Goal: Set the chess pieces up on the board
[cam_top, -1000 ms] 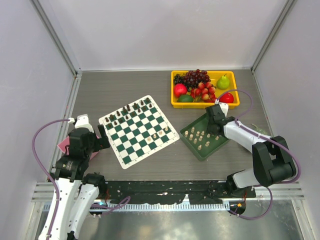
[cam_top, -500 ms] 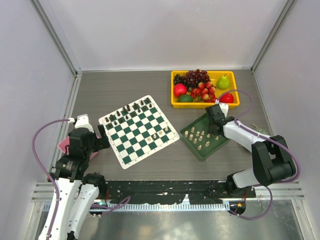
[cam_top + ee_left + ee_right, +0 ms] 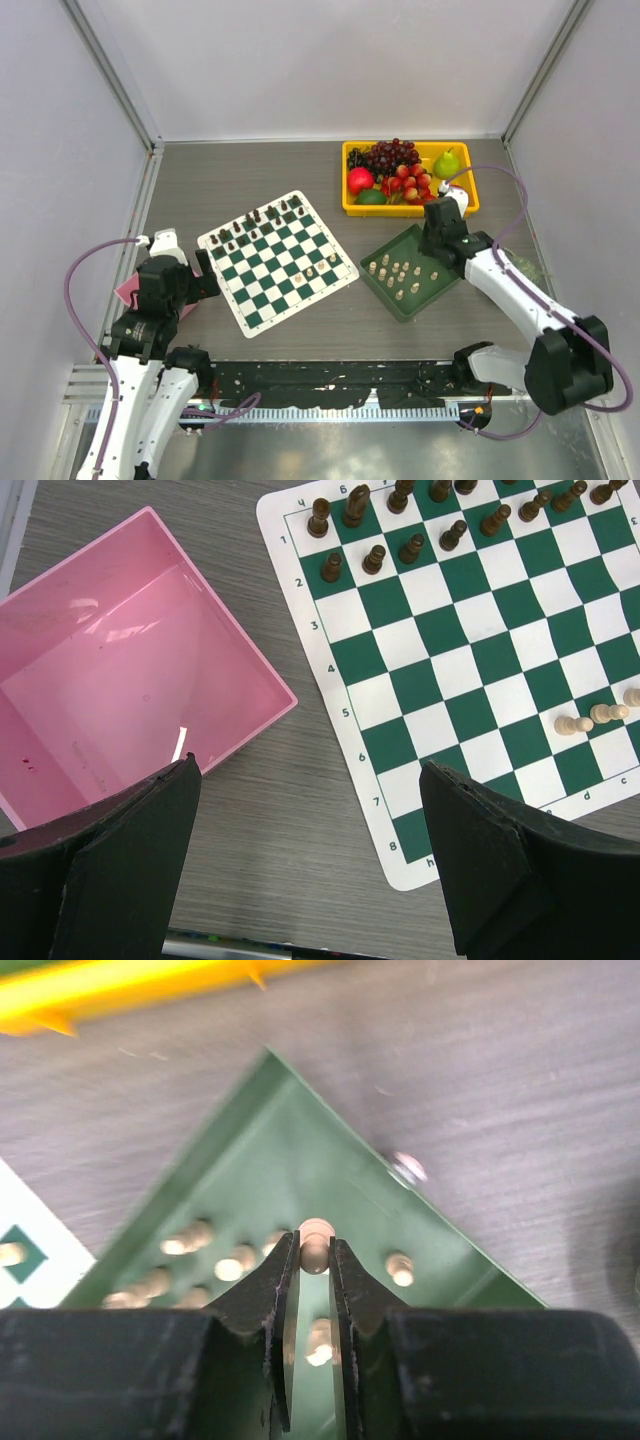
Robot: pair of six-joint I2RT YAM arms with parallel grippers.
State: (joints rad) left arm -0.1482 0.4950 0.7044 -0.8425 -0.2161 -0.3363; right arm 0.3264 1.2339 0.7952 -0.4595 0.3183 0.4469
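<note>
The board (image 3: 277, 262) lies between a box (image 3: 130, 680) on its left and a tray (image 3: 415, 302) on its right. The tray holds pieces (image 3: 399, 272), with one piece (image 3: 316, 1230) in the right gripper (image 3: 315, 1260). More line the board's far edge, and a few stand near its right corner. Behind the tray sits fruit (image 3: 390, 158).

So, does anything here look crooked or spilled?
The checkered board lies turned at an angle to the table's edges, as does the dark green tray of cream pieces. Nothing looks spilled or damaged.
</note>
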